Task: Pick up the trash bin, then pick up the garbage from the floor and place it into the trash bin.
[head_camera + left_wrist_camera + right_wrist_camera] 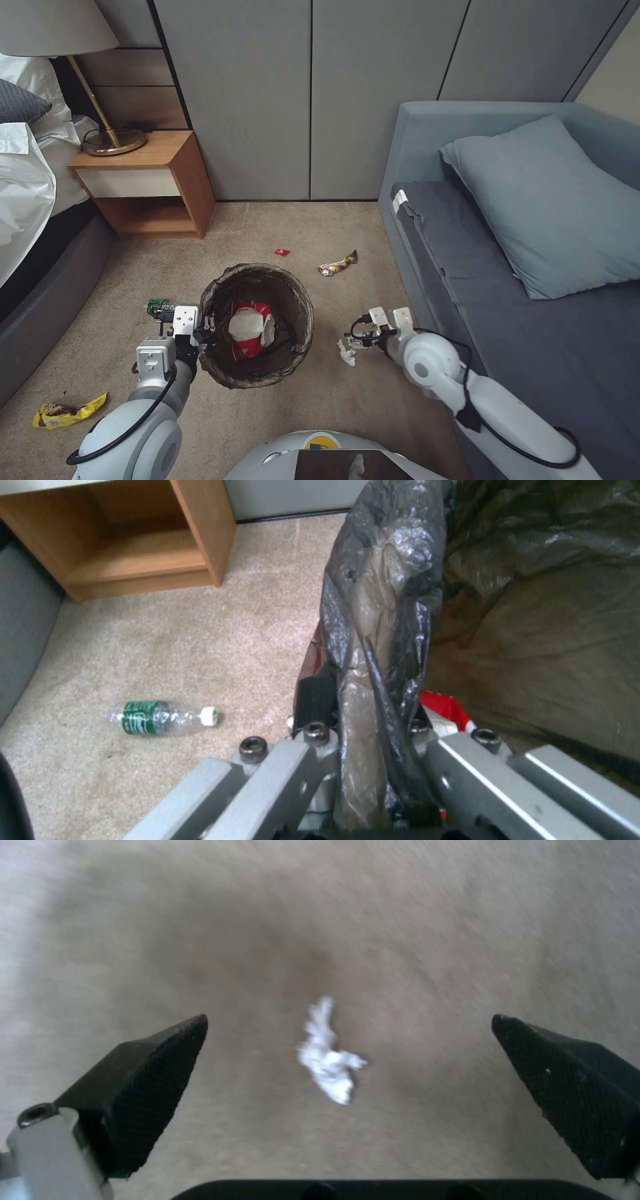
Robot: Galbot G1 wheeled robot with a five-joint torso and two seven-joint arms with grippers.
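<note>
The trash bin, round with a dark bag liner, is in the middle of the carpet in the head view, and a red-and-white packet lies inside it. My left gripper is shut on the bin's lined rim. To the right of the bin, my right gripper stands open just above a crumpled white tissue. In the right wrist view the tissue lies on the carpet between the spread black fingertips. A green-labelled bottle lies on the floor beside the left gripper.
More garbage lies on the carpet: a small red wrapper and a gold wrapper beyond the bin, a yellow wrapper at near left. A wooden nightstand and bed stand on the left, a grey sofa on the right.
</note>
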